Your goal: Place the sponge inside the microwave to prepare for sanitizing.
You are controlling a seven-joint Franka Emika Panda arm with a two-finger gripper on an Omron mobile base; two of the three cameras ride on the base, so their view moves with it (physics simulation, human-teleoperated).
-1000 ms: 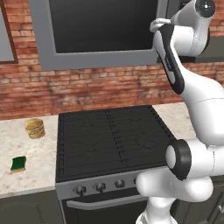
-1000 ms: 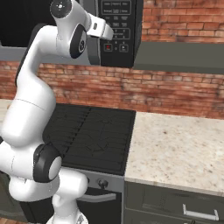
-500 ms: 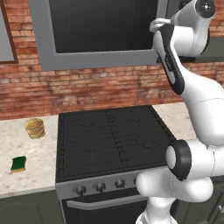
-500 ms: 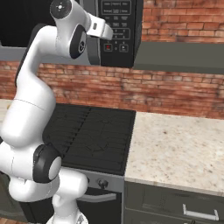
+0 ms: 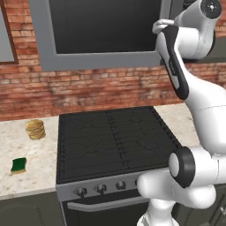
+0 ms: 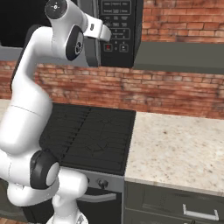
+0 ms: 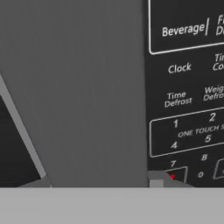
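Sponge (image 5: 18,165) lies flat on the table (image 5: 42,154) near its front left corner in the left base view, green face up with a yellow layer along one edge, well apart from the round tan stacked-disc object (image 5: 35,129) nearer the brick wall, and left of the stove (image 5: 114,143). Above the stove hangs the microwave (image 5: 106,35), its dark-windowed door closed; the white arm reaches up to the door's right edge. Right base view: the arm's hand meets the microwave by the door handle (image 6: 92,43), just beside the black button panel (image 6: 117,30). Hand view: the grey handle fills the left, the keypad the right; the tool's tips show at the bottom edge, wide apart, one on each side of the handle, though the contact itself is hidden. As a judgement, the sponge is light, soft and compressible, hardly slippery and not fragile; a pinch from above across its short sides, at mid-length, should hold it without folding it.
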